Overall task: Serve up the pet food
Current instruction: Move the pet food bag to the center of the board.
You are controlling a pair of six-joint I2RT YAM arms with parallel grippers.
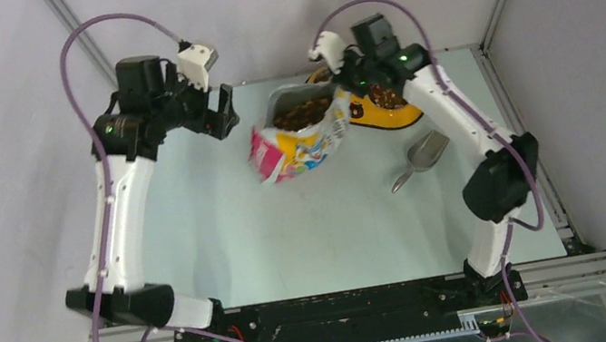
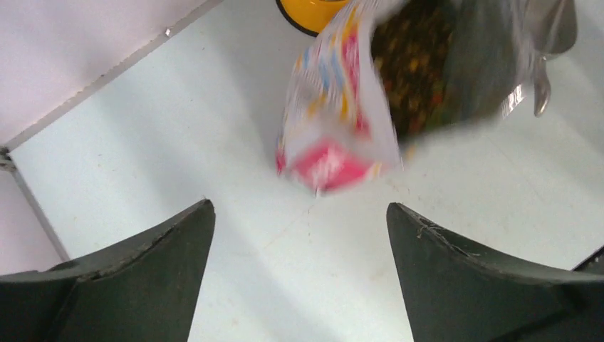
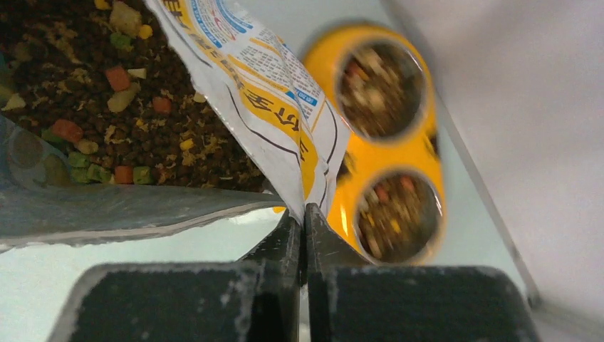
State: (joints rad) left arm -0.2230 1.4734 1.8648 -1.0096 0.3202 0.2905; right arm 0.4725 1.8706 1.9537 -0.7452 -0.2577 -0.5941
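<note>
Our left claw (image 1: 221, 110) hung wide open, empty, at 10 o'clock. The pet food (image 1: 301, 114) sat in the bag (image 1: 300, 148) at 12, rim pinched in the shut right claw (image 3: 305, 214). The feeder (image 1: 392, 116) at 1 held some in both sides; we judged serving done. Next: release without tipping.

Pet food (image 2: 413, 64) and bag (image 2: 335, 114) motion-blurred in left wrist view, feeder (image 3: 388, 153) blurred, scoop (image 2: 543, 85) cut by edge

left claw (image 2: 299, 206): jaws wide apart | right claw (image 3: 304, 217): jaws pressed together
</note>
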